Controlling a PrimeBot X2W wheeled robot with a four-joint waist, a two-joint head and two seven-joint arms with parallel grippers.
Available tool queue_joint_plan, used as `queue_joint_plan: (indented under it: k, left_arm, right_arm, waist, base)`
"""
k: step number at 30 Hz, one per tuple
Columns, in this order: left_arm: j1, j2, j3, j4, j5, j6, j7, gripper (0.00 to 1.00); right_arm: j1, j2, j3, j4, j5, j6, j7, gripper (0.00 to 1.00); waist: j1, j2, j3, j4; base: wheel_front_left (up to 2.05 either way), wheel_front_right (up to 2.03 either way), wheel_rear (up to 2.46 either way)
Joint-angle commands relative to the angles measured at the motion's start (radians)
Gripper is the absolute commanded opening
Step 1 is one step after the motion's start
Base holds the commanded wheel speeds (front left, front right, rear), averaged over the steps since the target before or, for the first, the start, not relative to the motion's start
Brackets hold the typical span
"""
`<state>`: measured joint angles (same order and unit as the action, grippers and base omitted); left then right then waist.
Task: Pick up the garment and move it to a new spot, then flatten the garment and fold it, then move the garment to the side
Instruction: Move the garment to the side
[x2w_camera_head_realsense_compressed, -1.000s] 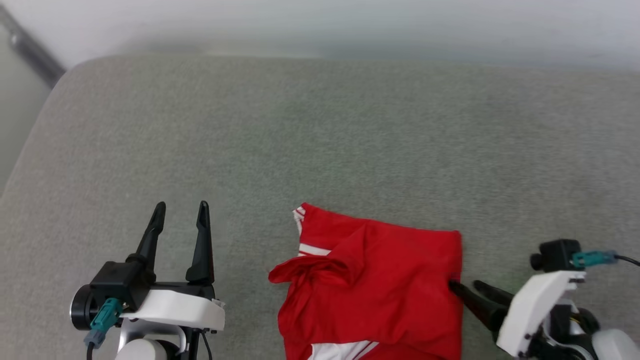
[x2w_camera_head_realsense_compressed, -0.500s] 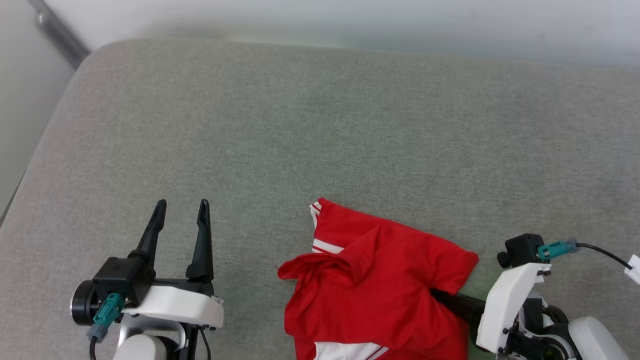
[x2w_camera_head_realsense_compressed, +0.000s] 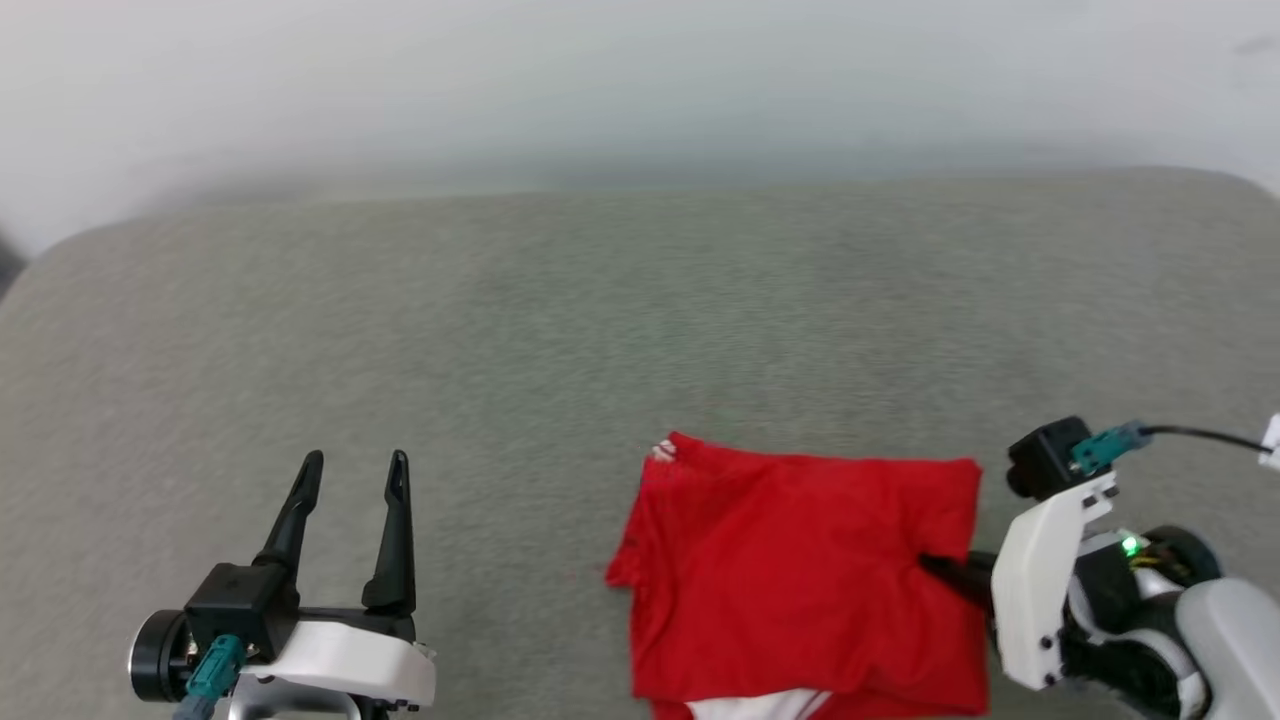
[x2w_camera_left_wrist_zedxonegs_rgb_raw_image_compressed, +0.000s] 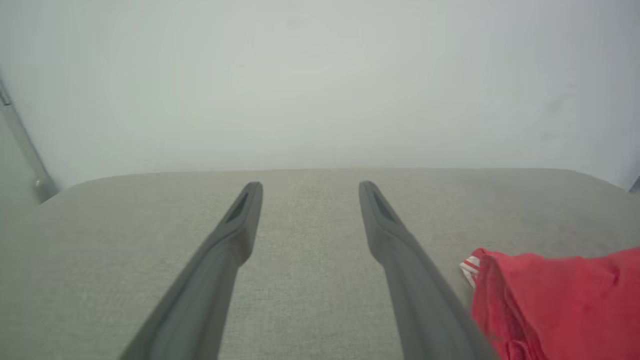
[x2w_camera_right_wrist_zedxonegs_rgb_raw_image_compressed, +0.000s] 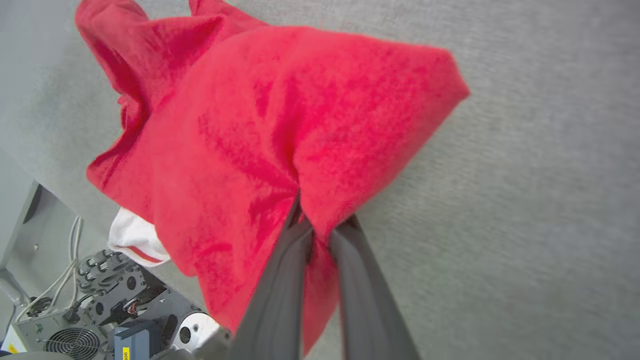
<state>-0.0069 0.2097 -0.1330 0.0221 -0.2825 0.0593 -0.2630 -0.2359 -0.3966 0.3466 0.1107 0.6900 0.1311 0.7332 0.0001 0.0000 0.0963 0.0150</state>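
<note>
Two grippers are over a grey fabric cushion (x2w_camera_head_realsense_compressed: 560, 330). The left gripper (x2w_camera_head_realsense_compressed: 355, 458) is at the lower left of the head view, its fingers spread wide and grasping nothing, with bare cushion between them. The red garment (x2w_camera_head_realsense_compressed: 800, 570) lies on the cushion as a rough folded rectangle, to the right of this gripper and apart from it. The right gripper (x2w_camera_right_wrist_zedxonegs_rgb_raw_image_compressed: 320, 226) has its fingers clenched on the garment's right edge, and the cloth gathers in creases around the pinch. A white sleeve (x2w_camera_right_wrist_zedxonegs_rgb_raw_image_compressed: 131, 239) with a red stripe shows from under the near edge.
</note>
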Motion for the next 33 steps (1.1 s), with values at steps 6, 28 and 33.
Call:
queue_joint_plan:
  k: [6,28,33]
  left_arm:
    - [-0.011,-0.001,-0.011,-0.026,0.01,-0.006,-0.002,1.0]
    - [-0.353,0.072,-0.099,-0.144,0.064,-0.111,0.082,1.0]
    - [-0.401,0.07,-0.116,-0.138,0.06,-0.125,0.079,1.0]
  right_arm:
    - [-0.045,-0.061,-0.034,-0.015,-0.028,-0.001,0.056,0.0]
    - [-0.455,-0.151,-0.287,0.45,-0.311,-0.001,-0.278,0.0]
    - [-0.52,-0.169,-0.407,0.523,-0.408,-0.001,-0.356,0.0]
  waist:
    - [-0.0001,0.0,-0.009,-0.197]
    - [-0.0001,0.0,0.43,-0.324]
    - [-0.0001,0.0,0.479,-0.278]
  base:
    - [0.0,0.0,0.0]
    - [0.0,0.0,0.0]
    - [0.0,0.0,0.0]
